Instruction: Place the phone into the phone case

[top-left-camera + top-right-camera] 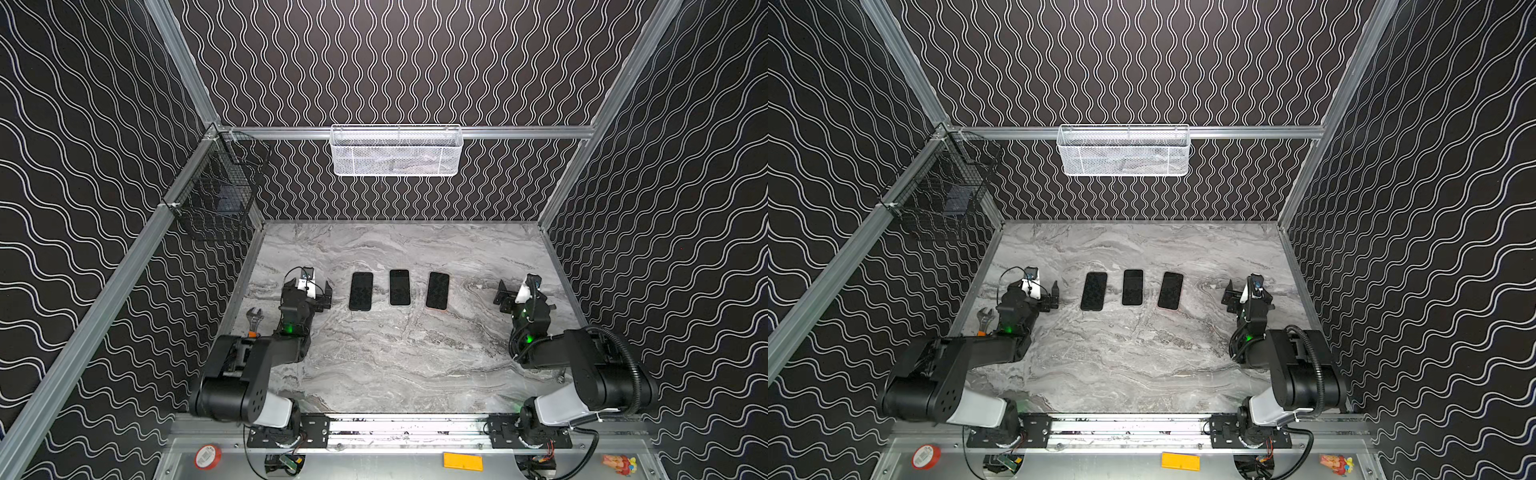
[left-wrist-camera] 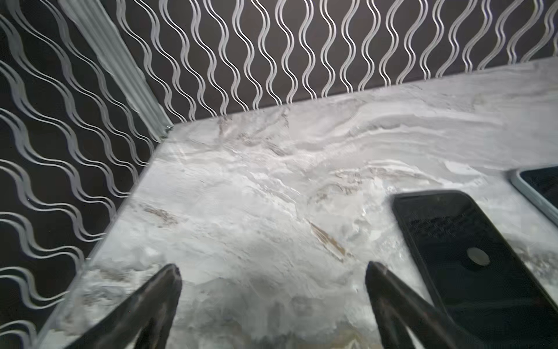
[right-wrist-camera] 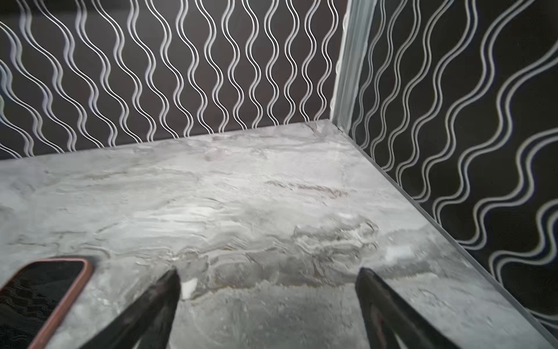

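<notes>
In both top views three dark phones lie flat in a row on the middle of the grey table (image 1: 374, 365). The left phone (image 1: 360, 291) is black. The middle phone (image 1: 400, 287) lies at 3 o'clock from it. The right phone (image 1: 437, 291) lies at 3 o'clock from the middle one, a bit tilted, with a thin pink edge. None of them touch. I cannot tell if any one is only a case.

The left claw (image 1: 325, 296) is at 9 o'clock from the left phone, near it but apart. The right claw (image 1: 502, 296) is at 3 o'clock from the right phone, farther off. A wrench (image 1: 254, 319) lies by the side wall, at 9 o'clock from the left arm. A white basket (image 1: 395, 151) hangs on the back wall at 12 o'clock.

In the left wrist view the left claw (image 2: 271, 269) is spread wide. Only bare table shows between its fingers, so it holds nothing. The left phone (image 2: 471, 247) lies just beside one finger. A corner of the middle phone (image 2: 540, 187) shows past it, with a pale edge.

In the right wrist view the right claw (image 3: 268, 273) is spread wide too and holds nothing. The right phone (image 3: 42, 290) lies near one finger, not touching.
</notes>
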`<state>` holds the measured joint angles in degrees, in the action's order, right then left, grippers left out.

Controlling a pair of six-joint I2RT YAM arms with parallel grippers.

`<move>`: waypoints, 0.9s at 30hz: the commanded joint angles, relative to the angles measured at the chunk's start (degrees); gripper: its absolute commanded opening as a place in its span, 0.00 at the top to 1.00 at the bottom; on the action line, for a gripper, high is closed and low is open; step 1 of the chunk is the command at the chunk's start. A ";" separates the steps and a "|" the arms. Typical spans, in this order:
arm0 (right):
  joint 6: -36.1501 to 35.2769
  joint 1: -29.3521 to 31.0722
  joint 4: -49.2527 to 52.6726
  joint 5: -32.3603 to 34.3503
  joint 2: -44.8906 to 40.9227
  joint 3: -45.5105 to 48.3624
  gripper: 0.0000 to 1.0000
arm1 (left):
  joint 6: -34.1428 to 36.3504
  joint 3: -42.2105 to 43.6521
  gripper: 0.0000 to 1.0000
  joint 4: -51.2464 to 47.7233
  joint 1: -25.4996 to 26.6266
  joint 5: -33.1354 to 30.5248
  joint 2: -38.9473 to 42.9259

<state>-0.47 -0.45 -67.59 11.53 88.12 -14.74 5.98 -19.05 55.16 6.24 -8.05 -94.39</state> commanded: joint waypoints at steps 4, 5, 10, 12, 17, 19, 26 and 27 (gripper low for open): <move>0.97 -0.39 0.40 -2.76 0.05 -0.27 0.00 | -1.80 -2.80 0.01 1.91 -1.86 3.16 -0.57; 0.76 -0.36 -0.56 -2.84 0.34 -0.16 0.00 | -1.94 -2.96 0.01 2.76 -2.48 3.95 -1.14; 0.59 -0.39 -0.76 -2.58 0.17 0.15 0.00 | -2.24 -3.11 0.01 1.77 -2.72 4.29 -0.94; 0.67 -0.40 -0.30 -2.64 0.04 -0.01 0.00 | -2.08 -3.01 0.01 2.35 -2.72 4.17 -1.10; 0.68 -0.34 -0.45 -2.58 0.06 0.06 0.00 | -1.85 -2.74 0.02 3.20 -2.72 3.75 -1.16; 0.65 -0.39 -0.44 -2.61 0.05 0.06 0.00 | -1.68 -2.57 0.01 3.44 -2.47 3.32 -1.02; 0.65 -0.35 -0.44 -2.65 0.10 0.06 0.00 | -1.67 -2.33 0.01 3.61 -2.41 3.22 -0.87; 0.65 -0.34 -0.44 -2.59 0.09 0.06 0.00 | -1.66 -2.37 0.01 3.59 -2.37 3.22 -0.83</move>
<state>0.05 -0.86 -66.22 9.34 88.20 -14.70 4.64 -21.39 56.88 3.79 -4.73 -95.26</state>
